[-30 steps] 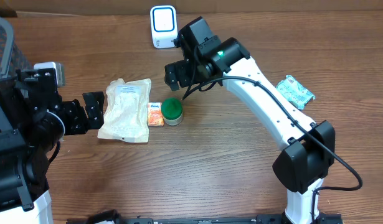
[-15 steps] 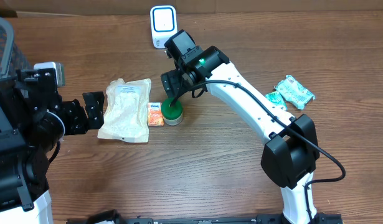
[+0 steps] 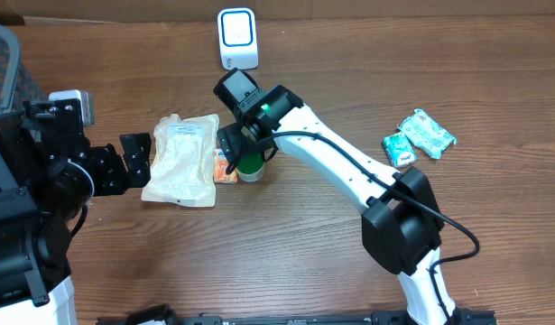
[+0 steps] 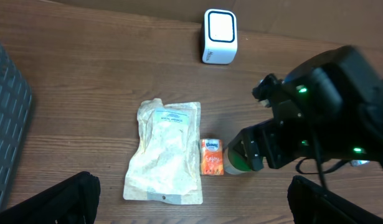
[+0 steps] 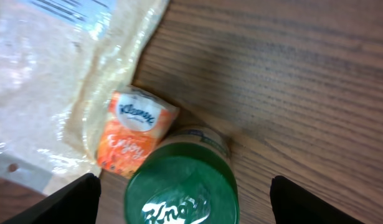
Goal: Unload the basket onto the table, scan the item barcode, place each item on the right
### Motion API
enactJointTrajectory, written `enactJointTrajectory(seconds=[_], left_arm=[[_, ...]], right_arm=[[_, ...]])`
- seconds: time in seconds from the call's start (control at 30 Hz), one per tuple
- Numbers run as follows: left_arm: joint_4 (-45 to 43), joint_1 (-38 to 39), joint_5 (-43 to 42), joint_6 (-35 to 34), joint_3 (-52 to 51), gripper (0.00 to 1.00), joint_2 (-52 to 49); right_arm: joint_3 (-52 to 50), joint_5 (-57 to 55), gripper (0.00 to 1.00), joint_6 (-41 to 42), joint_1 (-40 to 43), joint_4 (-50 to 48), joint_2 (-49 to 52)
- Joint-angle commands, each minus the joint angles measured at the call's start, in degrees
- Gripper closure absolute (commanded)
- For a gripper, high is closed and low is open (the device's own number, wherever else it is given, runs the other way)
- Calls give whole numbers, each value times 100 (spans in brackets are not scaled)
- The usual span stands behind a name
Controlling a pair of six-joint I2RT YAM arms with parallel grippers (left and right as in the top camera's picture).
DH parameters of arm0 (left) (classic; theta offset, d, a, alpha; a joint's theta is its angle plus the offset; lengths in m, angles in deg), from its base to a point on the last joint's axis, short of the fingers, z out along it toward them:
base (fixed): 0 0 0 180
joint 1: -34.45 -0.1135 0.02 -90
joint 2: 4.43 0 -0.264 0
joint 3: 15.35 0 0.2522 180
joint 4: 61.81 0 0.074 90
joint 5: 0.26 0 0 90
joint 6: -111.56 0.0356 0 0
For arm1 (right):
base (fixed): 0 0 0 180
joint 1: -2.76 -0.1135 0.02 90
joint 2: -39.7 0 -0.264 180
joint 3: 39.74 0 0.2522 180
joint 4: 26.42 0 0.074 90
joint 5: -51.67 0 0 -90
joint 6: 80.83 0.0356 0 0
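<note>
A small jar with a green lid (image 3: 251, 165) (image 5: 182, 190) stands upright at mid-table, touching an orange tissue pack (image 3: 225, 169) (image 5: 135, 130). My right gripper (image 3: 247, 153) (image 5: 185, 196) hovers directly over the jar, open, one finger on each side of the lid and a gap at both. The white barcode scanner (image 3: 237, 38) (image 4: 220, 36) stands at the back edge. My left gripper (image 3: 133, 161) (image 4: 191, 205) is open and holds nothing, just left of a pale pouch (image 3: 182, 158) (image 4: 166, 152).
Two mint-green packets (image 3: 429, 131) lie at the right. A dark mesh basket (image 3: 2, 54) (image 4: 7, 118) stands at the far left. The right arm (image 4: 328, 118) stretches across the middle of the table.
The right arm has swung left and down from near the scanner to above the green-lidded jar, its jaws narrowing a little. The left arm has not moved.
</note>
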Motion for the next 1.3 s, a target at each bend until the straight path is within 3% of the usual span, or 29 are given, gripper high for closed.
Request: enactJointTrajectory(seconds=[0.0, 0.4, 0.7, 0.83, 0.9, 1.1, 1.27], left_arm=[[-2, -26, 13, 114, 109, 0, 4], [-2, -26, 13, 114, 109, 0, 4], [0, -26, 13, 114, 109, 0, 4], [-2, -26, 13, 114, 109, 1, 4], [-2, -26, 13, 114, 109, 0, 4], [-2, -26, 13, 114, 109, 1, 4], [-2, -26, 13, 114, 109, 0, 4]], right_arm=[[-35, -17, 16, 474, 39, 55, 256], [-35, 50, 27, 1106, -46, 219, 262], [-20, 50, 38, 774, -37, 542, 247], [173, 50, 37, -525, 98, 577, 114], [256, 55, 32, -1502, 157, 599, 22], [267, 50, 31, -5062, 260, 1128, -92], [267, 52, 23, -5880, 420, 1113, -92]])
